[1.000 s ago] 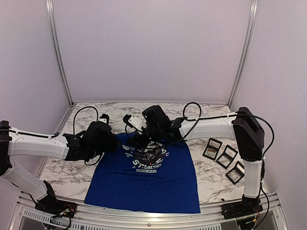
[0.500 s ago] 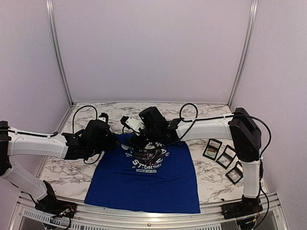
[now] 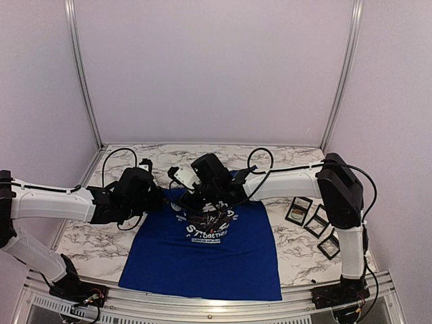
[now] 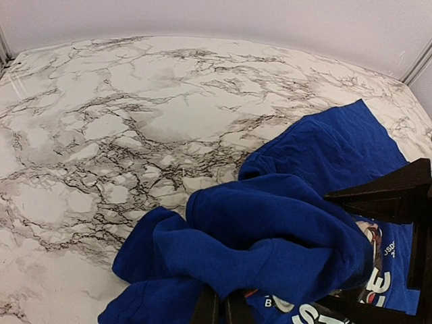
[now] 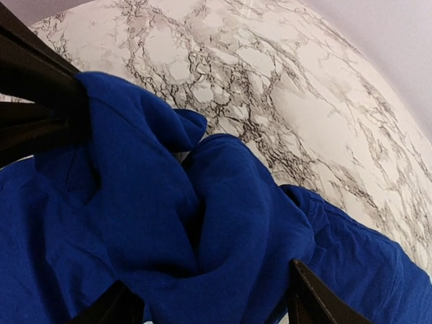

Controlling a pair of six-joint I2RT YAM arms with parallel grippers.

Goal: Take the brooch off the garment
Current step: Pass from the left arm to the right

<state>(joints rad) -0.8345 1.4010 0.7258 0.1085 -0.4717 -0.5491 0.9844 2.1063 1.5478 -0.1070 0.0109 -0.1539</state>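
left hand (image 4: pixel 219 307): pinched shut on a bunched fold of the T-shirt (image 3: pixel 202 256)
right hand (image 5: pixel 212 305): fingers spread wide, straddling a fabric bulge
surface (image 3: pixel 88 243): marbled, under the T-shirt

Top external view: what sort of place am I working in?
Probably an enclosed robot test cell rather than a home: a marble-patterned tabletop, plain pale walls, and aluminium frame posts at the back corners.
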